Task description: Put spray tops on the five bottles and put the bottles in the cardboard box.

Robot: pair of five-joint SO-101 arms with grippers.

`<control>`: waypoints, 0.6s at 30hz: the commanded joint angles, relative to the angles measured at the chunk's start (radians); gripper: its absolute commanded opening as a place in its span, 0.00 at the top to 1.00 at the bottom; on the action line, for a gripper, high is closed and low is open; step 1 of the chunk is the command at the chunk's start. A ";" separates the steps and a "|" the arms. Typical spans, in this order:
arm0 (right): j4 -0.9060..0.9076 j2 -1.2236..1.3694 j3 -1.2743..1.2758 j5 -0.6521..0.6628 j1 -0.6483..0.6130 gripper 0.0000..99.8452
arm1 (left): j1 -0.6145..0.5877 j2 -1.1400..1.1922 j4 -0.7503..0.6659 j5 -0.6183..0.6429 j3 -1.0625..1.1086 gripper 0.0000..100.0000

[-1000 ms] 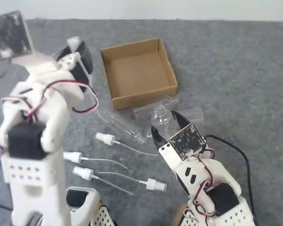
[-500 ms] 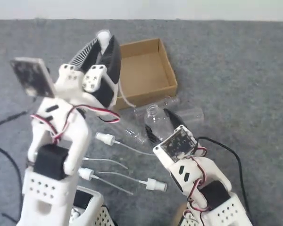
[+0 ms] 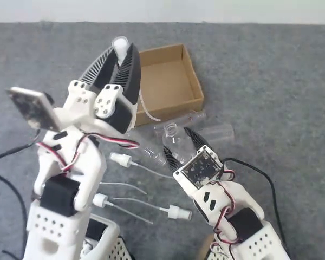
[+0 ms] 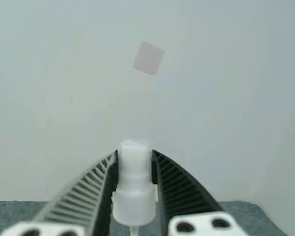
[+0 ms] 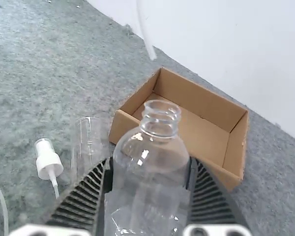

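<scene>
Left end effector (image 4: pixel 134 160) clamped on spray top (image 4: pixel 133 196), right end effector (image 3: pixel 177 142) gripping upright bottle (image 5: pixel 150 152), cardboard box (image 5: pixel 187 93) just beyond it

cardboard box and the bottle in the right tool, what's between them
Another clear bottle, lying on its side along the cardboard box front; the high view shows it.

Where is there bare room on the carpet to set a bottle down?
The grey carpet right of the cardboard box is bare. Crowded: loose bottles on the box's near side, spray tops scattered beside them.
</scene>
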 commanded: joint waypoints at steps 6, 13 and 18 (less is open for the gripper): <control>-0.028 -0.018 -0.017 0.014 -0.018 0.93 | 0.051 -0.011 -0.017 0.006 -0.001 0.99; -0.033 -0.018 -0.009 0.069 -0.019 0.93 | 0.089 -0.011 -0.046 0.002 0.053 0.99; -0.088 -0.018 0.017 0.077 -0.024 0.93 | 0.089 -0.011 -0.104 0.000 0.122 0.99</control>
